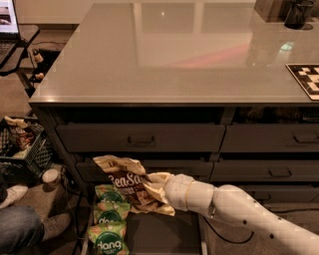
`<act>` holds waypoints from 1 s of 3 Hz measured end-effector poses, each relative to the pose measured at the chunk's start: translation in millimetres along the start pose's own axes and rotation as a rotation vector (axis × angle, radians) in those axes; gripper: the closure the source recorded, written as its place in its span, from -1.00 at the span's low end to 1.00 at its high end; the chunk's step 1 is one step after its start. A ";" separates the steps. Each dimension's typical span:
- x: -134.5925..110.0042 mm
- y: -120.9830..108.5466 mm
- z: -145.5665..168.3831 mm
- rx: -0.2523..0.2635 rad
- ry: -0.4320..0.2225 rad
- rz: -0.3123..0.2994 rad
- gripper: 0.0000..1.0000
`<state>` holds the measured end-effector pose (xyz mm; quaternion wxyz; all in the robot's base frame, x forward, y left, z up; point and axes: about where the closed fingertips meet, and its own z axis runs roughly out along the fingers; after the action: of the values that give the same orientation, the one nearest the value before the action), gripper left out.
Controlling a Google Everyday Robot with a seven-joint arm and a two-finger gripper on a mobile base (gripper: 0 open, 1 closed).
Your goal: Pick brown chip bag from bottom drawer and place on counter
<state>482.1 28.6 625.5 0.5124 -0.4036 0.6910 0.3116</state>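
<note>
The brown chip bag (127, 182), tan on top and dark brown below with white "Sea Salt" lettering, hangs in the air above the open bottom drawer (149, 234). My gripper (152, 188) is shut on the bag's right side, at the end of the white arm coming from the lower right. The bag is level with the second row of drawer fronts, below the counter (169, 55). The counter is a wide glossy grey-beige slab above the drawers.
Several green "dang" bags (108, 224) lie in the drawer's left part. A checkered board (306, 79) lies at the counter's right edge, a dark cup (298, 14) at its far right. A black crate (22, 144), a cup and a person's shoes stand on the floor left.
</note>
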 end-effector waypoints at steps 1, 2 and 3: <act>-31.3 4.6 -19.9 0.021 -0.066 0.002 1.00; -76.4 7.4 -47.8 0.069 -0.121 -0.043 1.00; -111.8 -5.8 -70.4 0.134 -0.149 -0.089 1.00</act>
<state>471.6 -6.9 752.5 0.6016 -0.3743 0.6516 0.2710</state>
